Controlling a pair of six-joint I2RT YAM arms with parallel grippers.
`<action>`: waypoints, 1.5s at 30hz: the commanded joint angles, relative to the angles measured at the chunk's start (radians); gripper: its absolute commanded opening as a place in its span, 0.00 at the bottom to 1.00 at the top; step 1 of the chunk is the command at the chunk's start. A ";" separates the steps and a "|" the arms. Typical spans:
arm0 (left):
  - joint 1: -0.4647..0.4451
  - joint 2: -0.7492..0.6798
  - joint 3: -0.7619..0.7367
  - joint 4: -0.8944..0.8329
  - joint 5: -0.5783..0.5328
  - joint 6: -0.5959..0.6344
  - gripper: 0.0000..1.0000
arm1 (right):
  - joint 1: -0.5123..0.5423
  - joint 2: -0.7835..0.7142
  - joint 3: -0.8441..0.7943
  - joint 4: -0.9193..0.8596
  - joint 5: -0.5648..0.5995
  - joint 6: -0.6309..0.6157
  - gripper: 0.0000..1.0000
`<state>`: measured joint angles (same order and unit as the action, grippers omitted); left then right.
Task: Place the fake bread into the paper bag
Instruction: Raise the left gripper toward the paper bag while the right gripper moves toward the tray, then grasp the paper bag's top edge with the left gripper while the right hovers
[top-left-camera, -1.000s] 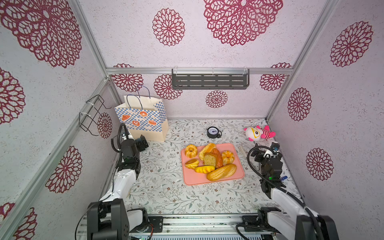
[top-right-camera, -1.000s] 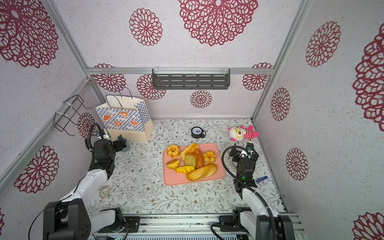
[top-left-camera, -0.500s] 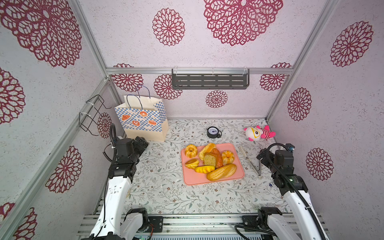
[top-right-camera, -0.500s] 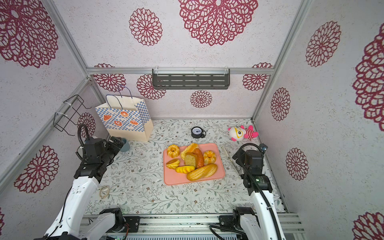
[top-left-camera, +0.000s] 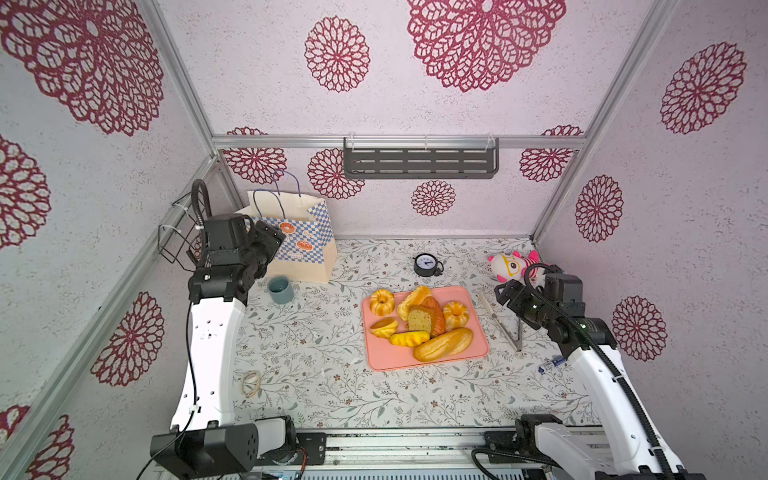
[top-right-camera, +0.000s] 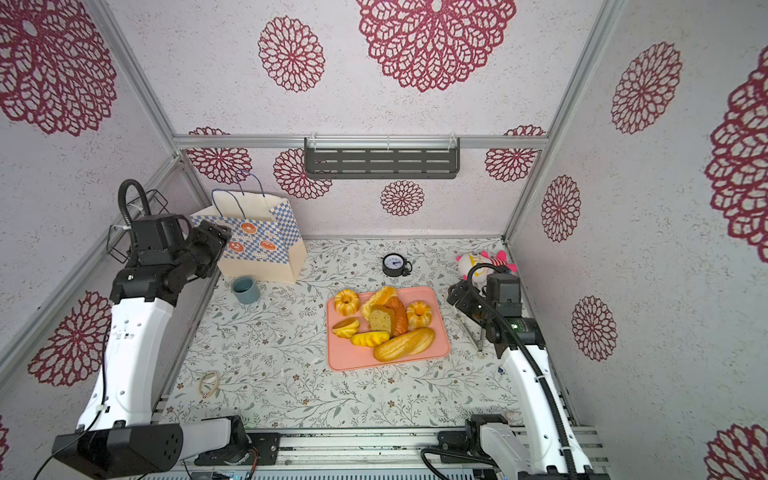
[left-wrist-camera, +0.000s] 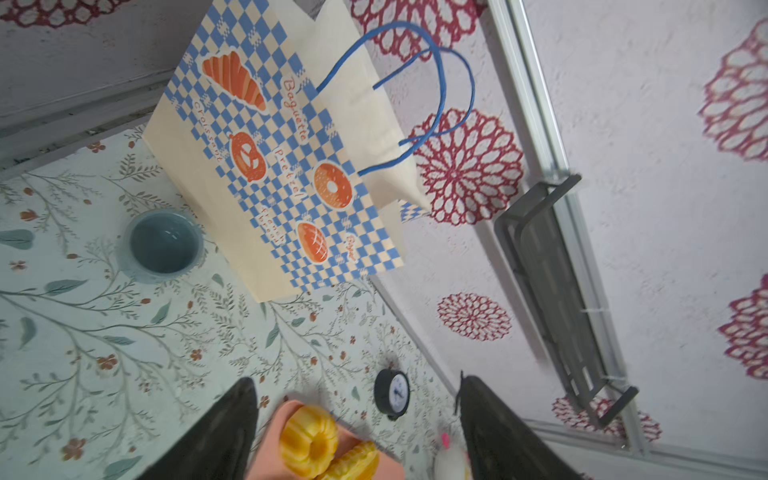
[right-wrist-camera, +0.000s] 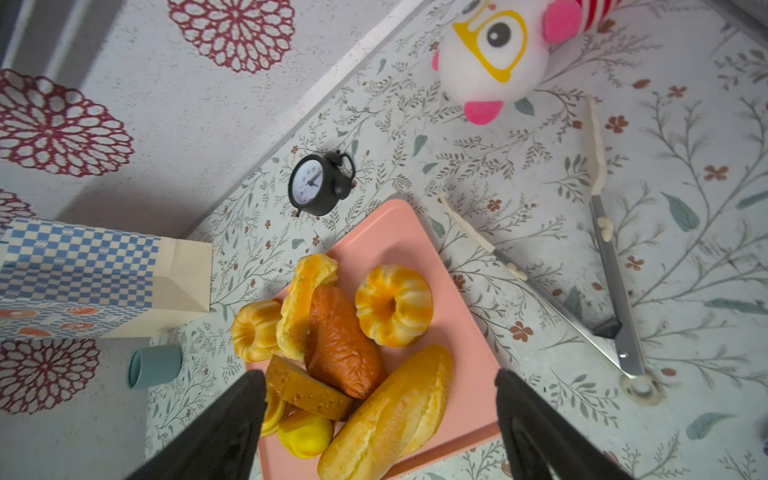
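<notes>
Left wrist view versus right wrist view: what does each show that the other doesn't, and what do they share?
Only the left wrist view: the bag's blue cord handles and the dark grey slotted wall shelf. Only the right wrist view: the metal tongs and the long golden loaf. Both: the cream checkered paper bag, black alarm clock, teal cup, flat pink tray and a fluted yellow ring cake.

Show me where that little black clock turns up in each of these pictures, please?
Top view: the clock stands just behind the pink tray, towards the back.
Top view: the clock likewise, just behind the tray.
Left wrist: the clock sits close beside the tray's corner.
Right wrist: the clock lies beyond the tray, between the paper bag and the plush toy.
Shared landmark: the pink tray.
</notes>
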<state>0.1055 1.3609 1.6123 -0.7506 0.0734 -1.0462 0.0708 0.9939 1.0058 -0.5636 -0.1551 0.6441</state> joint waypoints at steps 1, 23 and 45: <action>-0.005 0.122 0.082 -0.029 -0.012 -0.121 0.75 | 0.043 0.039 0.068 -0.032 -0.007 -0.042 0.89; -0.081 0.593 0.592 -0.209 -0.098 -0.349 0.73 | 0.298 0.379 0.255 0.016 0.146 0.000 0.87; -0.096 0.750 0.637 -0.171 -0.091 -0.339 0.58 | 0.648 0.742 0.743 -0.129 0.247 -0.120 0.84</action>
<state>0.0090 2.1052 2.2322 -0.9184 -0.0120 -1.3804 0.6933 1.7199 1.6752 -0.6296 0.0498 0.5743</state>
